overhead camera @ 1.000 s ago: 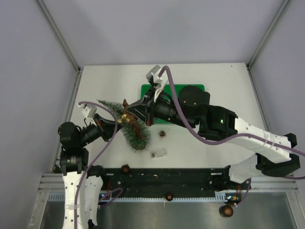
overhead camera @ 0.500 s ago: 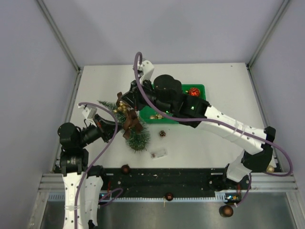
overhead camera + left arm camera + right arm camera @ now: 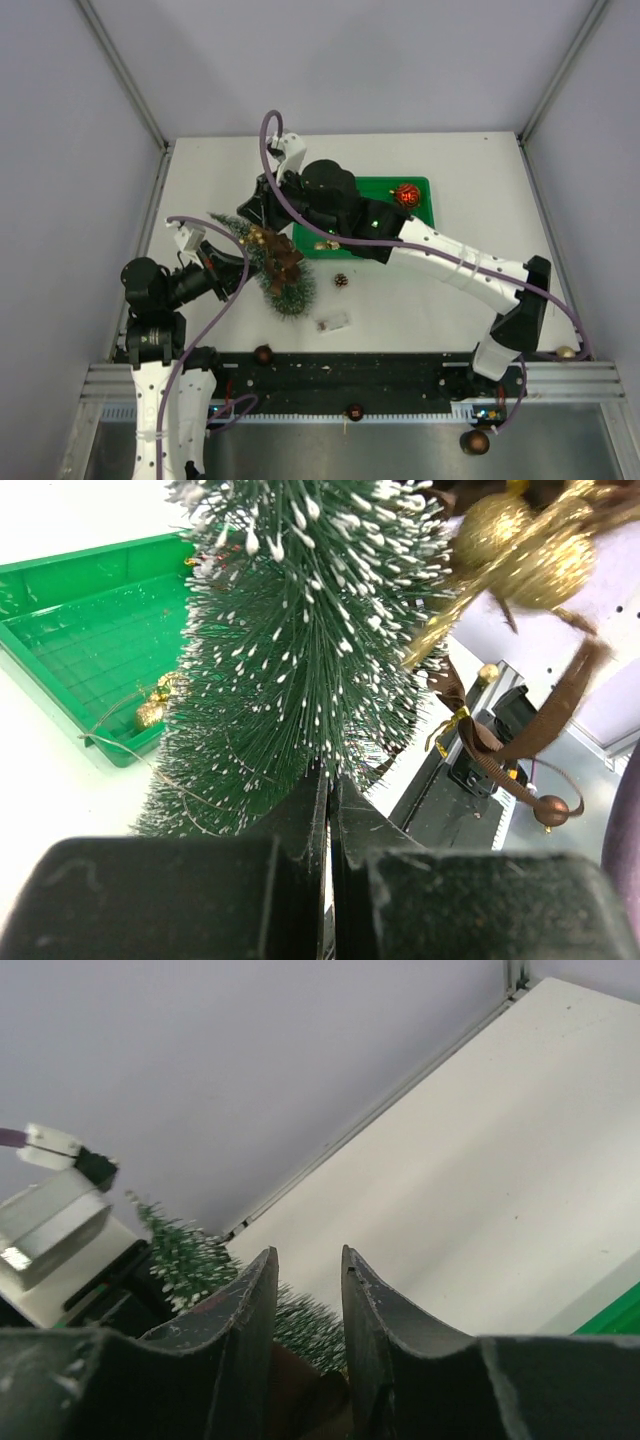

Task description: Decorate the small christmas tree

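Observation:
The small christmas tree (image 3: 285, 285) leans across the table, bristly green with white tips, and fills the left wrist view (image 3: 300, 630). My left gripper (image 3: 234, 268) (image 3: 328, 775) is shut on its lower branches. A brown ribbon with gold glitter balls (image 3: 272, 247) (image 3: 530, 545) rests on the tree's middle. My right gripper (image 3: 250, 212) (image 3: 308, 1260) hovers just above the tree's upper part, open, with nothing between its fingers. The tree (image 3: 185, 1255) and a bit of brown ribbon (image 3: 300, 1380) show below them.
A green tray (image 3: 420, 190) (image 3: 90, 630) behind the tree holds a red bauble (image 3: 405, 194) and a gold ornament (image 3: 322, 243) (image 3: 150, 712). A pine cone (image 3: 341, 281) and a small clear packet (image 3: 332, 321) lie on the table. Brown balls (image 3: 264, 353) sit along the front rail.
My right arm swung left from the tree's middle to its upper part and its jaws opened, leaving the brown ribbon with gold balls on the tree. The left arm stayed put.

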You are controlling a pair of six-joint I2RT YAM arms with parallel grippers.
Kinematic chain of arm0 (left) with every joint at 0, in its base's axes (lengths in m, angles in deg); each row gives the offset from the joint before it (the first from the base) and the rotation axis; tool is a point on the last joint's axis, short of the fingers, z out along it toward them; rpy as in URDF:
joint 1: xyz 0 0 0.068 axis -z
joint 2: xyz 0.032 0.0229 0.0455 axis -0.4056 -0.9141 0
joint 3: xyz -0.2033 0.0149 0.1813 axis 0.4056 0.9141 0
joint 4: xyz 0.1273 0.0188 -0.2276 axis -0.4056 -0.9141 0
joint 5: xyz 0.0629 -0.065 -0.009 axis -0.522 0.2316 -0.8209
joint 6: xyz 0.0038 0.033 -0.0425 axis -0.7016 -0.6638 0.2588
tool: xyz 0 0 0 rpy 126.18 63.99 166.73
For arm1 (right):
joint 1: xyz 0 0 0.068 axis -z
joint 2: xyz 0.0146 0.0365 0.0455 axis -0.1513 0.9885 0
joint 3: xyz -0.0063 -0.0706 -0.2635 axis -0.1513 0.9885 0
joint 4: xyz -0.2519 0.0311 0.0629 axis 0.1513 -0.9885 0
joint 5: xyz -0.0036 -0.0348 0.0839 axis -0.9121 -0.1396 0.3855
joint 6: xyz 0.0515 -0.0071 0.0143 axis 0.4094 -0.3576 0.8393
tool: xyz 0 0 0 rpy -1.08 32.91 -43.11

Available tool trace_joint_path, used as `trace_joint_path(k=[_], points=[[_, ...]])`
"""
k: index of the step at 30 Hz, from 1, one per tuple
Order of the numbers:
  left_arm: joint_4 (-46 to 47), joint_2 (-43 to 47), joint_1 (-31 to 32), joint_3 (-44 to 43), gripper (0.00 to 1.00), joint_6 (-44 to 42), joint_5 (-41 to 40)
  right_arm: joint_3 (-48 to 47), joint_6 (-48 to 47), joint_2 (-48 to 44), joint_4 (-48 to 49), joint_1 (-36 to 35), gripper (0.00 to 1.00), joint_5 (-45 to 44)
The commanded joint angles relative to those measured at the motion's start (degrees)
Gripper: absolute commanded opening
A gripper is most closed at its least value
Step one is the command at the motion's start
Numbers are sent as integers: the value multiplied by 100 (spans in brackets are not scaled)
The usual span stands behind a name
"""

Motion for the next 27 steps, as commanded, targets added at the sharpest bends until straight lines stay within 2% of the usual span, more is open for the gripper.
trace_joint_path(k=[1,4,10,18,27], points=[[391,54,-7,-25,0,-79,235,-228,154,317,267,101,32,131],[400,63,-7,-16,0,-88,279,-202,145,396,293,119,34,-61],[400,19,-7,-8,0,-141,279,-219,224,388,118,391,58,-343],[339,1,-7,63,0,-237,200,202,40,-516,83,751,74,-685],[330,-78,-7,89,0,-238,156,1098,-110,-1703,-128,1024,78,-1327]])
